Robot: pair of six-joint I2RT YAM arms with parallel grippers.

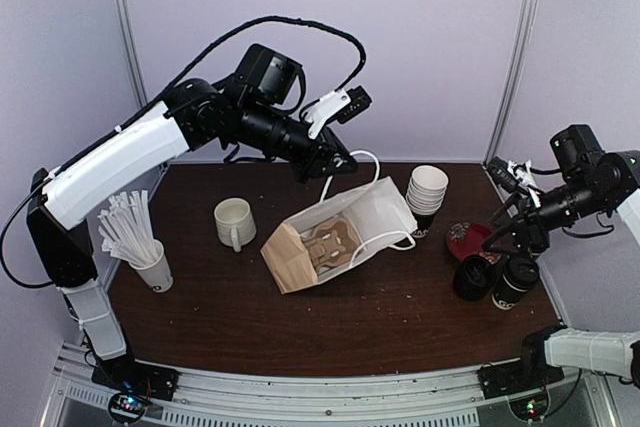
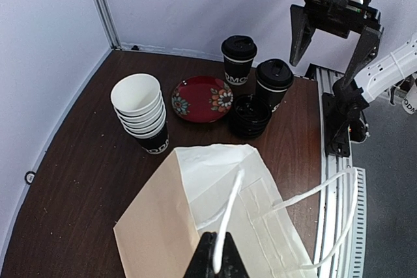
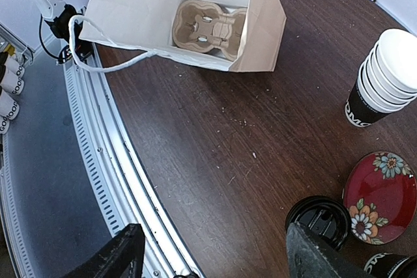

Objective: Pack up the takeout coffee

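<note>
The left fingers (image 2: 212,264) are pinched shut on one white loop handle (image 2: 228,206) of the paper bag (image 2: 163,232), holding that handle up. The bag stands upright in the middle of the counter (image 2: 78,180), and a pulp cup carrier (image 3: 210,26) shows inside it. Its other handle sticks out toward the near rail.

The two takeout coffee cups (image 2: 239,60) (image 2: 273,83), lids on, stand upright near the counter's right end, outside the bag. The right fingers (image 2: 360,50) hang above them, spread wide and holding nothing.

Between the cups and the bag sit a stack of black lids (image 2: 251,116) just beside the nearer cup, a red floral plate (image 2: 202,99), and a stack of lidless paper cups (image 2: 140,112). A white mug (image 1: 235,222) and a cup of white sticks (image 1: 150,265) stand well apart on the left.
</note>
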